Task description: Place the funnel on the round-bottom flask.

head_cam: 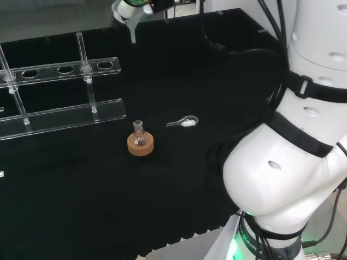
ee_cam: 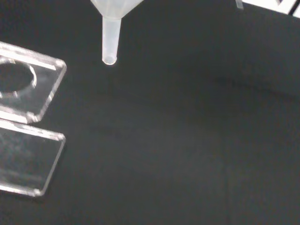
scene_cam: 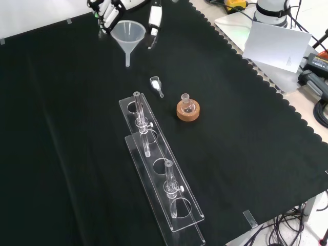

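Black and white hand [scene_cam: 110,13] at front view's top, fingers curled round rim of translucent white plastic funnel [scene_cam: 126,38], held upright, stem down, above black-cloth worktop [scene_cam: 246,133]. Small clear round-bottom flask [scene_cam: 187,105] upright in cork ring stand [scene_cam: 188,112], well apart from funnel. Small clear scoop with white powder [scene_cam: 155,83] between them. Clear acrylic tube rack [scene_cam: 159,171] beside flask.

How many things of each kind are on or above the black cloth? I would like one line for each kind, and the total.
Funnel, held in the hand: 1
Round-bottom flask: 1
Cork ring stand: 1
Small scoop holding something white: 1
Clear tube rack: 1
Test tubes in the rack: 2
Total: 7
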You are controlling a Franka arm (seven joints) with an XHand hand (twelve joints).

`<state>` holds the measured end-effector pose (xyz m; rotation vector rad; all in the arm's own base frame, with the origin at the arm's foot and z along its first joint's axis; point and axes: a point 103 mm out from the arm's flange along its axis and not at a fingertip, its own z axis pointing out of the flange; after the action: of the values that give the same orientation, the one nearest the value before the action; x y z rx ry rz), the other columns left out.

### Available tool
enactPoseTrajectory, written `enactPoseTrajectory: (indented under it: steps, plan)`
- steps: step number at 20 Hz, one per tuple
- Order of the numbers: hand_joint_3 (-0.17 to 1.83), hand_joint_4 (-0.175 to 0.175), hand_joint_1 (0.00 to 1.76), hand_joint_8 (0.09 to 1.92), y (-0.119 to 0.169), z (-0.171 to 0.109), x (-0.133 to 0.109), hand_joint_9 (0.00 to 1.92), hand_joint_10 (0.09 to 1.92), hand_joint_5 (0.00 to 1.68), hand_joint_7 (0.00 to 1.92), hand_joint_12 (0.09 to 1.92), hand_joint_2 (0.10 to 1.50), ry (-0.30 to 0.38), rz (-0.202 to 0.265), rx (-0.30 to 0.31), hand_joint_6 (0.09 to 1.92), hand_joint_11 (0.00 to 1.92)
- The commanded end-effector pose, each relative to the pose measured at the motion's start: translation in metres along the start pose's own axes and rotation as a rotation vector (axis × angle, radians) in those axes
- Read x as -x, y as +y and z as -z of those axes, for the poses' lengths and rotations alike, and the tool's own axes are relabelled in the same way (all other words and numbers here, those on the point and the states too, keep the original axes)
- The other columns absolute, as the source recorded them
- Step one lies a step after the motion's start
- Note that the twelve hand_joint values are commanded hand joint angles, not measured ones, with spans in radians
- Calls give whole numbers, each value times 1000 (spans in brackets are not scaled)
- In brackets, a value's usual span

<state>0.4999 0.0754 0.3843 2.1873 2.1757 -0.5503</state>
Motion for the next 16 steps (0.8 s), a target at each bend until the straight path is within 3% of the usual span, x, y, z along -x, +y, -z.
enactPoseTrajectory:
  steps: [1, 10, 16]
  plan:
    - [72, 8, 682, 467, -37, -18, 6, 615, 527, 694, 981, 1458, 853, -36, -20, -16, 99, 0]
    - [74, 9, 683, 464, -55, -40, -35, 620, 524, 697, 986, 1460, 853, -13, 15, -29, 103, 0]
    - [76, 8, 685, 462, -66, -58, -33, 622, 521, 699, 989, 1462, 853, 3, 32, -29, 105, 0]
